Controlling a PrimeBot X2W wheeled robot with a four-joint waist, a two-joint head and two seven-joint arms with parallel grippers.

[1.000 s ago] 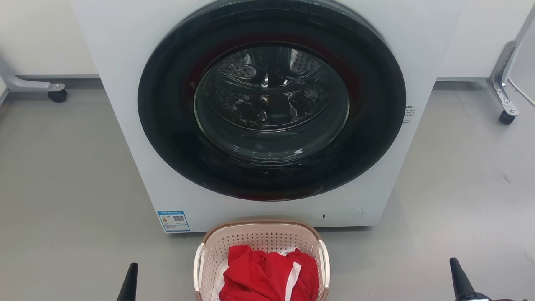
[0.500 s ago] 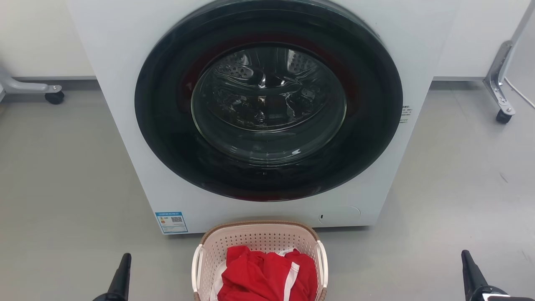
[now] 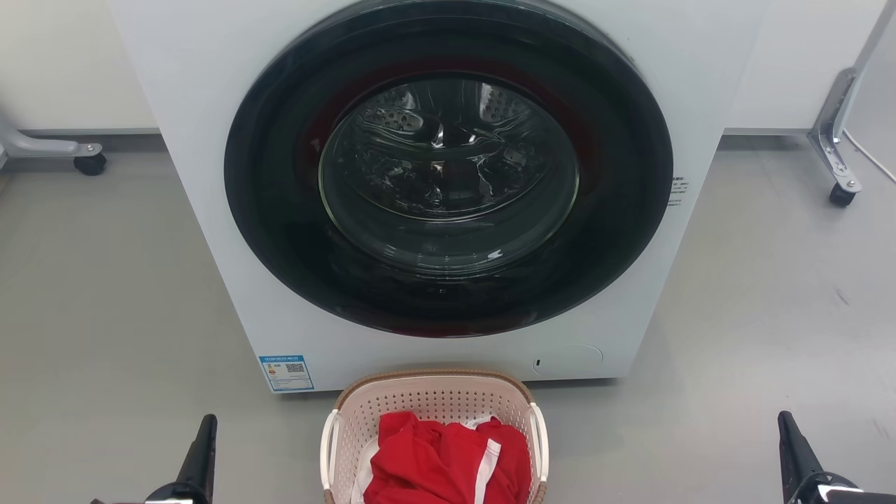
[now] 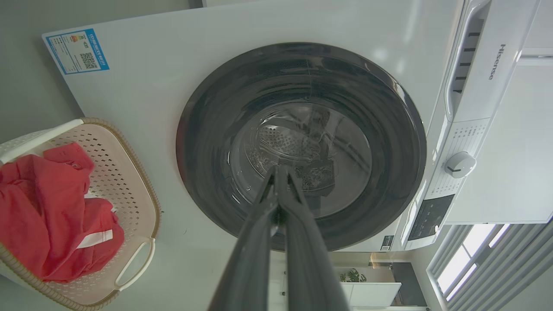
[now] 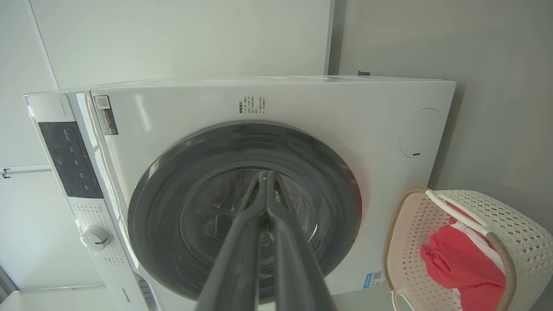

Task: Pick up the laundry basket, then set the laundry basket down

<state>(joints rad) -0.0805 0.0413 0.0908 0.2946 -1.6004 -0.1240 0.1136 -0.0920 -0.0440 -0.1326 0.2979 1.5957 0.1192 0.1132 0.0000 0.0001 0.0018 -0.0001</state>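
Grey floor (image 3: 105,315) runs up to the washing machine (image 3: 448,175). My left claw (image 3: 207,423) is pressed together on nothing. Between my claws, well apart from both, the laundry basket (image 3: 434,399) stands on the floor just before the machine, red clothes (image 3: 441,462) inside. My right claw (image 3: 785,420) is pinched together too, empty. That fits a lift to come or a set-down made. The basket's near end is cut off.
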